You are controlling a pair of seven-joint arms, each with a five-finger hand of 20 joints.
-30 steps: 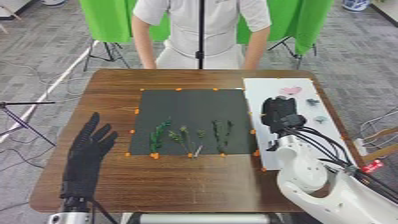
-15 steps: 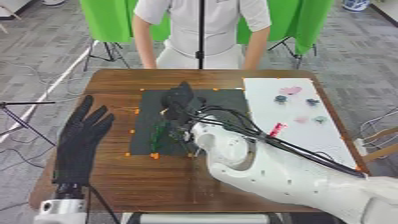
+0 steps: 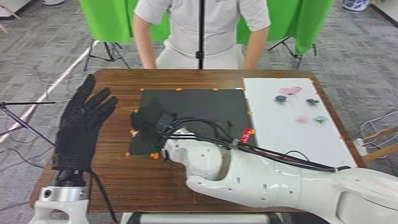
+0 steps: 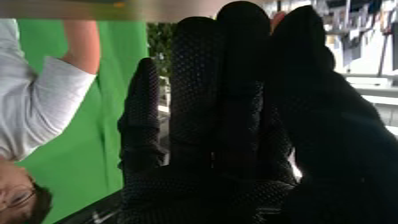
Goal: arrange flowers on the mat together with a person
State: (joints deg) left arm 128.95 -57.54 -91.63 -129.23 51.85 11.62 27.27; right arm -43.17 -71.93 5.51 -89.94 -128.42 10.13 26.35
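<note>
On white paper [image 3: 311, 145], five flowers [image 3: 281, 99]

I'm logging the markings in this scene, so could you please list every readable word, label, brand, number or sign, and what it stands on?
No text can be read here.
Red strip by the right arm: any print is too small to read.
Dark mat and white sheet: no legible text.

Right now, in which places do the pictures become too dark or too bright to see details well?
Head view: light is fairly even, but the black right hand merges into the dark mat, and the pale pink flower head looks faint on the bright white sheet. Right wrist view: the glove is almost black, backlit, while part of the room behind is washed out.
</note>
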